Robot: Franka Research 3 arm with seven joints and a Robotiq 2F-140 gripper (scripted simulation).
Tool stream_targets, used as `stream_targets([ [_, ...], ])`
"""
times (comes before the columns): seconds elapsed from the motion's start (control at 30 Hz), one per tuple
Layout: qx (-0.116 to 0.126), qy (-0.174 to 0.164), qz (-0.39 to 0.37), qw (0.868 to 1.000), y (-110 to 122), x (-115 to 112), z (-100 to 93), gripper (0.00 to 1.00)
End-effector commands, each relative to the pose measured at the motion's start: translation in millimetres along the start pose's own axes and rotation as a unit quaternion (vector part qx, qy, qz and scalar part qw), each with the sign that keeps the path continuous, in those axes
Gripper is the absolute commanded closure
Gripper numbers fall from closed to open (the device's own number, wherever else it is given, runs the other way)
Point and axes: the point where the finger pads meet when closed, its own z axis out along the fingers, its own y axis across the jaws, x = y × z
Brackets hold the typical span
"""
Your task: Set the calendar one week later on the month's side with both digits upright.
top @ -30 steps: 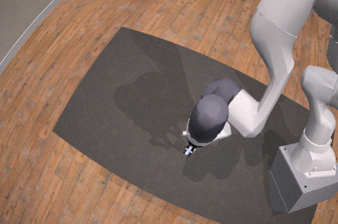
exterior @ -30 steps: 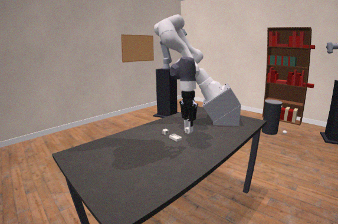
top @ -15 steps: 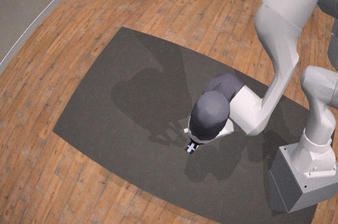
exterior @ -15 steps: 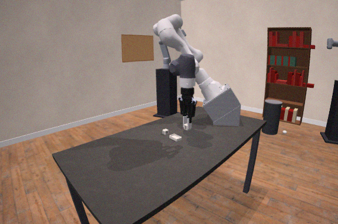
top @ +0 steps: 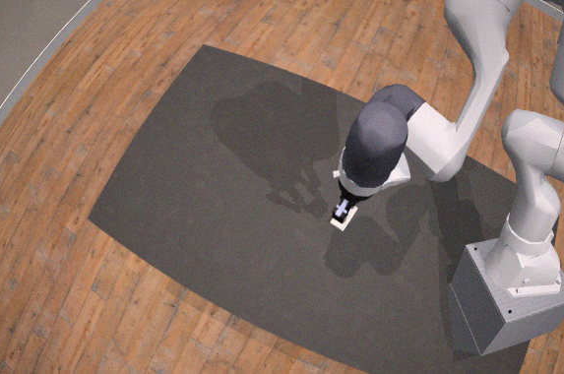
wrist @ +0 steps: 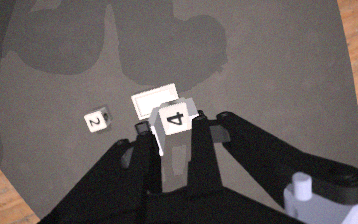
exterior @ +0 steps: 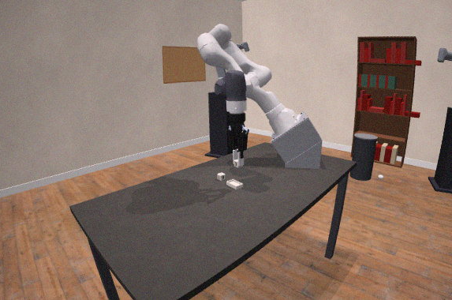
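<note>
My gripper (top: 341, 215) (exterior: 238, 157) (wrist: 175, 113) is shut on a white cube (exterior: 240, 163) (wrist: 175, 120). A black 4, lying on its side in the wrist view, shows on this cube. The gripper holds it above the table, near the tray in the wrist view. The white tray (top: 343, 227) (exterior: 234, 184) (wrist: 154, 101) lies flat, and the held cube hides its near corner in the wrist view. The other white cube (exterior: 221, 176) (wrist: 95, 121) stands on the table beside the tray, apart from it. It shows a 2, turned in the wrist view, and part of a dark digit on a neighbouring side.
The dark table (top: 189, 197) (exterior: 207, 229) carries these things. The arm's grey base (top: 514, 300) (exterior: 299, 146) stands at one end of it. The arm hides part of the table in the top view.
</note>
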Motion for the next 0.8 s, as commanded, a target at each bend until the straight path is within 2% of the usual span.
stream_targets([
  [0.0,0.012,-0.005,-0.009,1.000,-12,1,-1.0,0.84],
  [0.43,0.012,-0.005,-0.009,1.000,-12,1,2.6,0.84],
  [0.77,0.013,-0.005,-0.009,1.000,-13,1,28.2,0.84],
])
